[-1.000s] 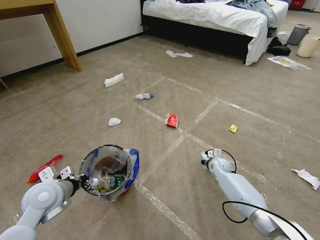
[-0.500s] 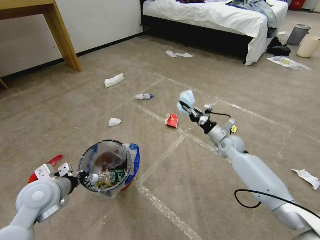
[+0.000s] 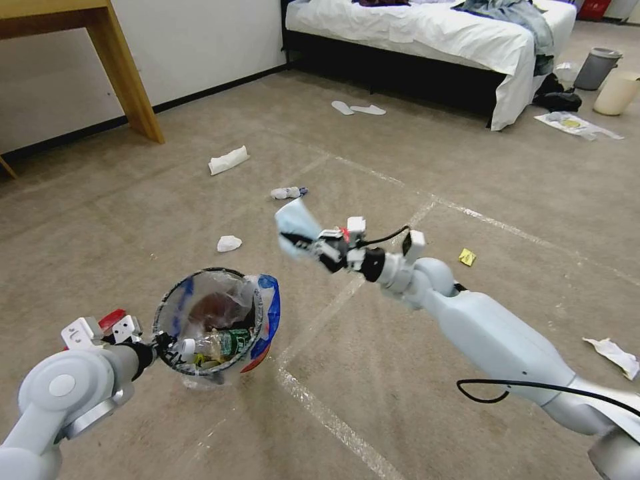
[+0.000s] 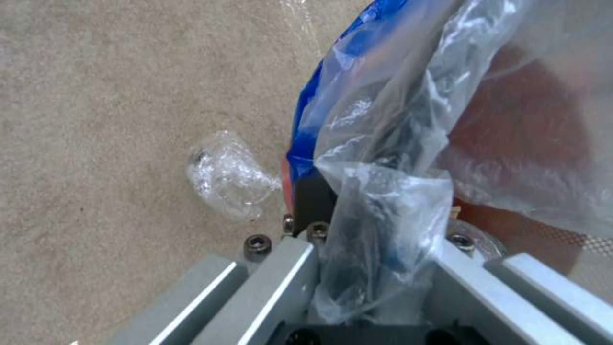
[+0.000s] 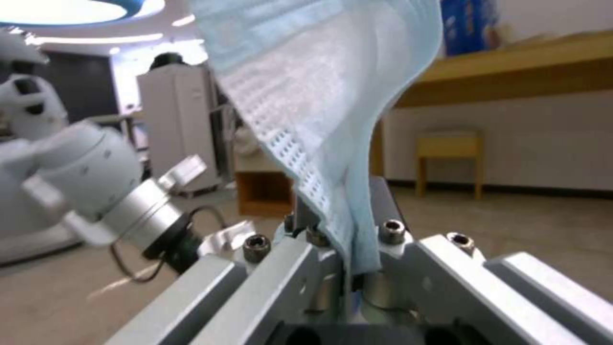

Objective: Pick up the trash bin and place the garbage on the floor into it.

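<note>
Right tool (image 3: 298, 241) pinching blue mask (image 3: 292, 223), pointing up-left

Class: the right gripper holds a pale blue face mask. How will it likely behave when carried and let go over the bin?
Probably floppy: the face mask bends and drapes above the right gripper, pinched at one edge. It looks thin and pleated, so likely very light and apt to flutter rather than drop straight. Released high above the trash bin, which the left gripper grips, it might drift past the rim.
</note>
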### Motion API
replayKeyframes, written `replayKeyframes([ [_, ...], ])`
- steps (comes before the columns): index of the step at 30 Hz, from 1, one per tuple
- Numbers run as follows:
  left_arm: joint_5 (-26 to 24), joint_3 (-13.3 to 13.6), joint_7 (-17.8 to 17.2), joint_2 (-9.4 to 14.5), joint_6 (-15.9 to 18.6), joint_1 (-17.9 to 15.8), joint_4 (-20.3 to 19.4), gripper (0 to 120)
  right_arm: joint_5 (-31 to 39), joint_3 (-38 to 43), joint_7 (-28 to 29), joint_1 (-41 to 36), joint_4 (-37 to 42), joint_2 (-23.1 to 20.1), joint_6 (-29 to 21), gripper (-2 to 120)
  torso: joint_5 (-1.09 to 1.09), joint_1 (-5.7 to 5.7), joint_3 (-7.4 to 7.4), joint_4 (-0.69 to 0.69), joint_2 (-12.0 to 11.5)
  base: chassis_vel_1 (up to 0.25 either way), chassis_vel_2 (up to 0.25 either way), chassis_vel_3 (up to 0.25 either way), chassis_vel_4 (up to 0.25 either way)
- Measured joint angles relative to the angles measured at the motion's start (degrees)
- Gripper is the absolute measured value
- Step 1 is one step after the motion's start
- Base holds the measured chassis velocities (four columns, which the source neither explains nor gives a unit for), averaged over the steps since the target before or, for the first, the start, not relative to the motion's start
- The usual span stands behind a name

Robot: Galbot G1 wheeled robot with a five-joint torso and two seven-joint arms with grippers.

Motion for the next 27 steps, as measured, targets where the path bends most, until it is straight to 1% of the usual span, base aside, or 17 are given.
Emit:
replayKeyframes([
  [2,0.0,0.0,0.0,-0.1,0.0,0.0,0.2,0,-0.2,-1.3,0.0,0.1,-0.1,1.4,0.0,0,0.0,0.0,0.0,-0.01,0.0,0.0,0.0,0.0,0.0],
  [3,0.0,0.0,0.0,-0.1,0.0,0.0,0.2,0,-0.2,-1.3,0.0,0.1,-0.1,1.4,0.0,0,0.0,0.0,0.0,-0.01,0.0,0.0,0.0,0.0,0.0],
  [5,0.3,0.1,0.2,-0.7,0.0,-0.1,0.8,0,-0.3,-2.9,0.0,0.5,0.2,2.9,0.0,0,-0.01,0.0,0.0,-0.01,0.0,0.0,0.0,0.0,0.0],
  [8,0.4,0.1,0.3,-0.8,0.0,-0.2,0.9,0,-0.4,-3.3,0.0,0.7,0.2,3.2,0.0,0,-0.01,0.0,0.0,-0.01,0.0,0.0,0.0,0.0,0.0],
  [10,0.5,0.6,0.3,-1.0,0.0,-0.6,1.3,0,-0.9,-4.8,0.0,1.0,0.3,4.6,0.2,0,-0.01,0.0,0.0,0.0,0.0,0.0,0.0,0.0,0.0],
  [14,0.5,0.8,0.3,-0.9,0.0,-0.9,1.4,0,-1.2,-5.7,0.1,1.1,0.1,5.8,0.2,0,0.0,0.0,0.0,-0.01,0.0,0.0,0.0,0.0,0.0],
  [15,0.5,1.0,0.3,-0.8,0.0,-1.1,1.6,0,-1.6,-6.9,0.1,1.6,-0.4,6.9,0.2,0,-0.01,0.0,0.0,-0.01,0.0,0.0,0.0,0.0,0.0],
  [17,0.5,1.0,0.3,-0.7,0.0,-1.1,1.7,0,-1.9,-7.7,0.1,1.9,-0.7,7.5,0.3,0,0.0,0.0,0.0,-0.01,0.0,0.0,0.0,0.0,0.0],
  [18,0.5,1.0,0.2,-0.7,0.0,-1.1,1.7,0,-2.3,-9.2,0.3,2.2,-1.3,8.8,0.5,0,-0.01,0.0,0.0,-0.01,0.0,0.0,0.0,0.0,0.0],
  [22,0.6,1.0,0.2,-0.8,0.0,-1.0,1.8,0,-2.6,-9.9,0.5,2.6,-2.1,10.0,0.5,0,0.0,0.0,0.0,-0.01,0.0,0.0,0.0,0.0,0.0],
  [25,1.1,1.0,0.3,-1.2,0.0,-0.6,1.7,0,-3.1,-11.4,0.8,3.5,-3.4,11.9,0.6,0,-0.01,0.0,0.0,-0.01,0.0,0.0,0.0,0.0,0.0],
  [27,1.2,1.0,0.3,-1.3,0.0,-0.5,1.7,0,-3.1,-11.8,1.1,3.8,-3.7,12.5,0.6,0,0.0,0.0,0.0,0.0,0.0,0.0,0.0,0.0,0.0],
])
